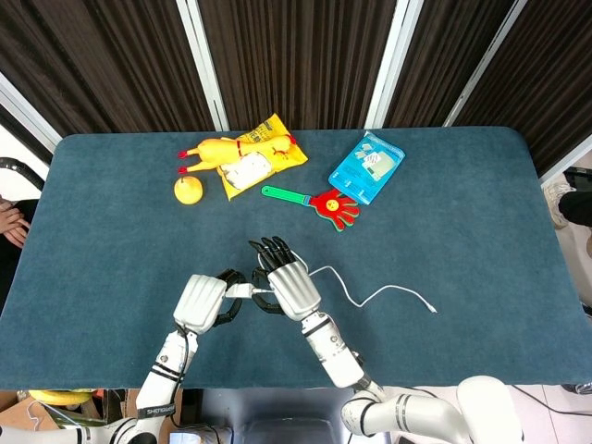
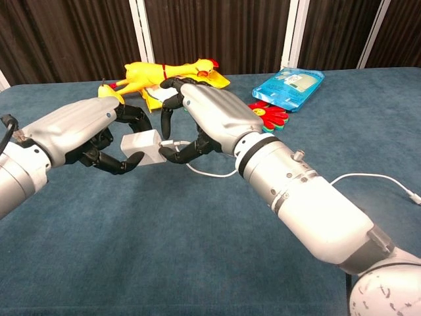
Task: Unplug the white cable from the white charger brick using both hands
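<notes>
Over the blue table (image 1: 111, 231), the left hand (image 2: 85, 135) grips the white charger brick (image 2: 143, 144), the right hand (image 2: 207, 118) pinching its white cable (image 1: 370, 298).

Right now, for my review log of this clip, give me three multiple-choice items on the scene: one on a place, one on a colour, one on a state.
1. Where does the blue packet lie?
A. far side of the table, right of the hand-shaped clapper
B. under the left hand
C. at the near edge

2. What colour is the clapper's handle?
A. yellow
B. green
C. white

3. How does the white cable stand to the white charger brick?
A. lying apart from it
B. plugged in
C. coiled on top of it

Key: 1 A, the blue packet sits beyond and right of the clapper. 2 B, the handle is green and the palm red. 3 B, the white cable runs into the white charger brick, which the left hand holds while the right hand curls around the plug end.
</notes>
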Robot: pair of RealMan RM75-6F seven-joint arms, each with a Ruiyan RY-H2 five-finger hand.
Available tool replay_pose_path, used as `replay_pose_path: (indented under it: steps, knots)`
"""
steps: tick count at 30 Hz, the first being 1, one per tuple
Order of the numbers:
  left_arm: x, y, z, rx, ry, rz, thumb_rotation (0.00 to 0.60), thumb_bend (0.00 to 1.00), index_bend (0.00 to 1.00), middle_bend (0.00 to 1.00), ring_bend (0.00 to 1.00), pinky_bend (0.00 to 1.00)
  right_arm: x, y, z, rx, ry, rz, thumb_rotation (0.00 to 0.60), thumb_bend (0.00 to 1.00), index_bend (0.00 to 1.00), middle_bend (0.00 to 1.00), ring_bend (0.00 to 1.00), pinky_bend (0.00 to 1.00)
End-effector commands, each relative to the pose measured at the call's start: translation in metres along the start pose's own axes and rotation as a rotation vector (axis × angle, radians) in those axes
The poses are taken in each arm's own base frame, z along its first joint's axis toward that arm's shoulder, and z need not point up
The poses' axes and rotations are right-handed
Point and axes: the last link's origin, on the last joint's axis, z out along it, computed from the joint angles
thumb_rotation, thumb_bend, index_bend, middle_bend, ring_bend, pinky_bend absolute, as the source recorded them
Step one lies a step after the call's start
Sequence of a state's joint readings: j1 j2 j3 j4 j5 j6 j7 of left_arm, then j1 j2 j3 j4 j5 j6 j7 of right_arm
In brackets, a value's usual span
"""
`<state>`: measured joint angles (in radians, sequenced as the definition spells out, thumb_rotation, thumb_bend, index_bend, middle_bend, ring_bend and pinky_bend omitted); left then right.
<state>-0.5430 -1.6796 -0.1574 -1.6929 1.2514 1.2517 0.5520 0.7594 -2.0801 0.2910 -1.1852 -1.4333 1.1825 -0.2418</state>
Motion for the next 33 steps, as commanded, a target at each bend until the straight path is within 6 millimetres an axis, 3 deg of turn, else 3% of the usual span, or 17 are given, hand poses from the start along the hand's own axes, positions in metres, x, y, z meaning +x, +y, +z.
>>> replay_pose_path:
  steps: [1, 33]
  knots:
    - [0.0002, 0.0, -0.0003, -0.001, 0.0, 0.0, 0.6, 0.61, 0.78, 0.85, 1.0, 1.0, -0.0001, -0.0001, 0.0004, -0.001, 0.001, -0.001, 0.6, 0.43, 0.68, 0.19, 0.0, 0.0]
    - [0.0024, 0.0027, -0.0046, -0.02, 0.007, 0.0, 0.6, 0.61, 0.78, 0.85, 1.0, 1.0, -0.0015, -0.0038, 0.0028, -0.011, -0.004, 0.016, 0.6, 0.51, 0.73, 0.22, 0.0, 0.0]
